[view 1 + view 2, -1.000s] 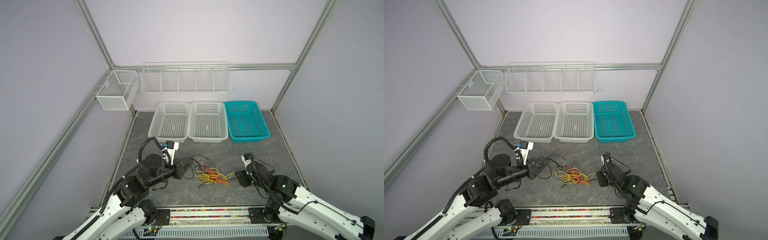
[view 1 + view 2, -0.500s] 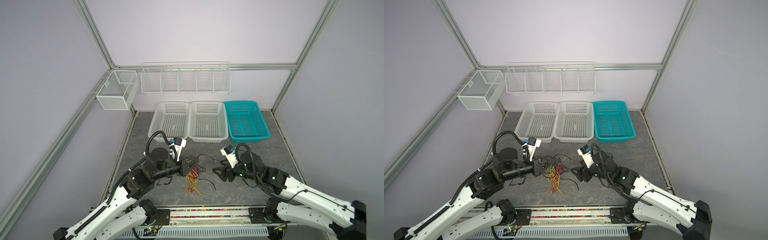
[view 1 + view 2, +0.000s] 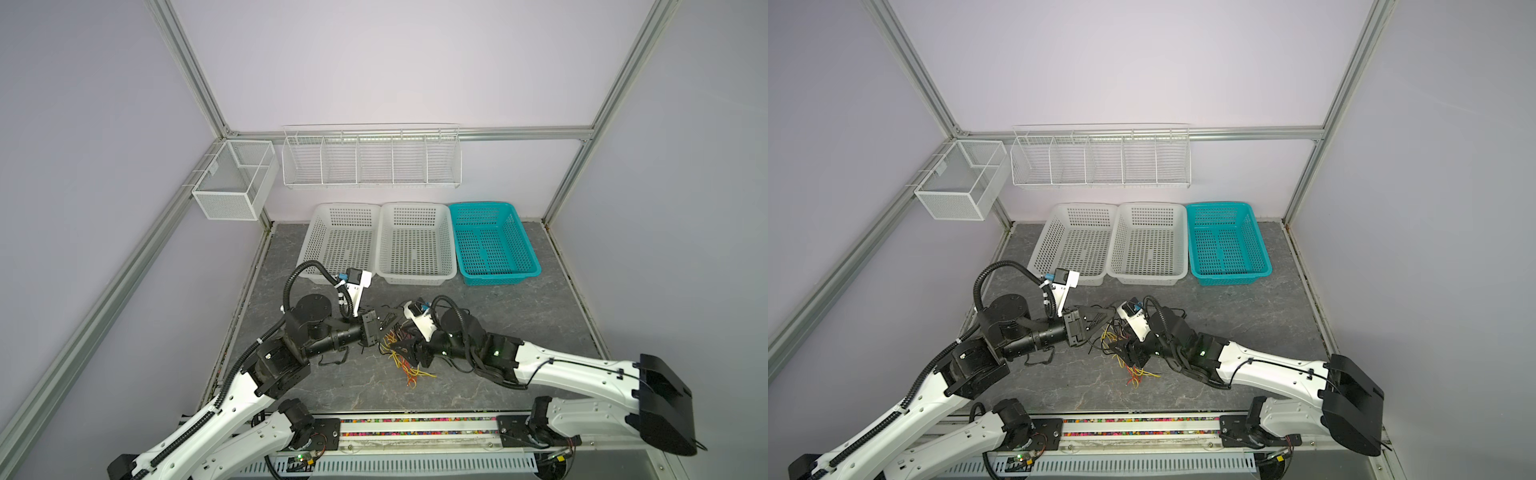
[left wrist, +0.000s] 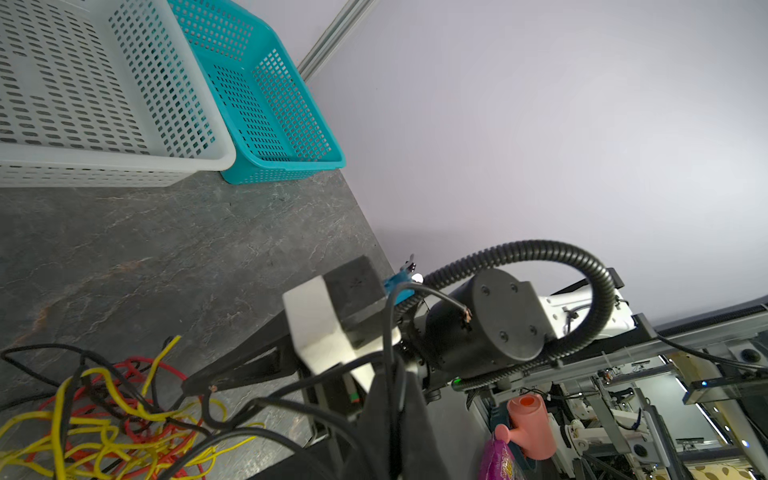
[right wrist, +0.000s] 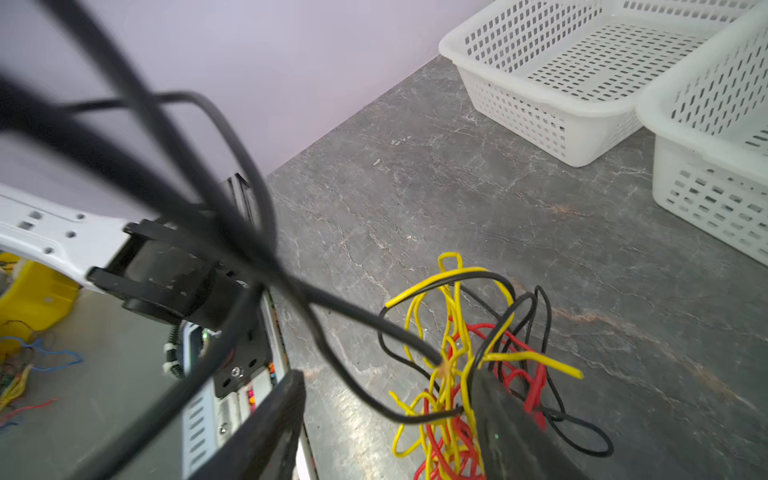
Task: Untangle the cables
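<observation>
Left arm: comes in low from the left, forearm nearly level, left gripper (image 3: 384,323) pointing right into the tangle
Left gripper state: clenched on a bunch of black strands of the cables (image 3: 405,365)
Right arm: stretches in from the right, wrist dipped, right gripper (image 3: 405,351) down on the tangle, close to the left one
Right gripper state: released, jaws apart; yellow and red strands hang in the gap, against one of the fingers (image 5: 507,424), not pinched
Top views only: both arms whole; the grippers meet mid-table (image 3: 519,332), with the white baskets (image 3: 388,245) and teal basket (image 3: 525,245) well behind them
Right wrist view only: black strands rise taut and blurred from the cables (image 5: 453,332) toward the other arm
Left wrist view only: a bare copper tip on one black strand; the pile (image 4: 104,415) lies loose on the table
Cables' look: thin red, yellow and black wires, looped and crossed in one knot
Cables' place: on the dark marbled table between the grippers, partly lifted
</observation>
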Motion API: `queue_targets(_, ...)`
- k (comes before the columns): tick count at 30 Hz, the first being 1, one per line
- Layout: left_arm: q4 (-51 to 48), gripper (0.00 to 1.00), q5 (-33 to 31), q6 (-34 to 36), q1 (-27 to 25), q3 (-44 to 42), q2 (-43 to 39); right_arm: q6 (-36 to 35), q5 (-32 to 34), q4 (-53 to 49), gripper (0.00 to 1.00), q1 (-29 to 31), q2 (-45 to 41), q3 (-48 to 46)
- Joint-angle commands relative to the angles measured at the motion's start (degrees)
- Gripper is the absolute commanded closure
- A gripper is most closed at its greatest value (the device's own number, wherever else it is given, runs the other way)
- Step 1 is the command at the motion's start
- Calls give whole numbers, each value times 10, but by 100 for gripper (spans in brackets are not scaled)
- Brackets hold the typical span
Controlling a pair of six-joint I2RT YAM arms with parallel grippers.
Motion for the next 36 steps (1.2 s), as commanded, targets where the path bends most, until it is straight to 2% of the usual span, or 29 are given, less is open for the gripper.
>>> queue_targets(1, 31, 100, 6, -7, 2, -2, -12, -14, 43, 53, 56, 9, 12, -3)
queue_targets(3, 23, 100, 3, -5, 2, -3, -16, -15, 62, 54, 74, 12, 12, -4)
queue_targets(6, 9, 100, -5, -1, 2, -13, -28, -19, 85, 45, 94, 14, -5, -9)
queue_targets(8, -5, 99, -14, 3, 2, -25, -36, -22, 92, 25, 94, 15, -26, -8)
queue_targets(9, -14, 95, -21, 5, 2, -31, -41, -24, 94, 14, 94, 15, -40, -7)
queue_targets(16, -51, 48, -59, 7, 2, -91, -67, -28, 121, -107, 94, 14, -124, 39)
queue_targets(19, -42, 36, -60, 3, 3, -115, -69, -27, 107, -167, 94, 13, -127, 87)
queue_targets(27, 67, 29, -13, -29, -2, -172, -52, -10, 80, -210, 94, 12, -127, 159)
queue_targets(36, 92, 28, -25, -27, -23, -196, -30, 9, 44, -202, 94, 12, -124, 175)
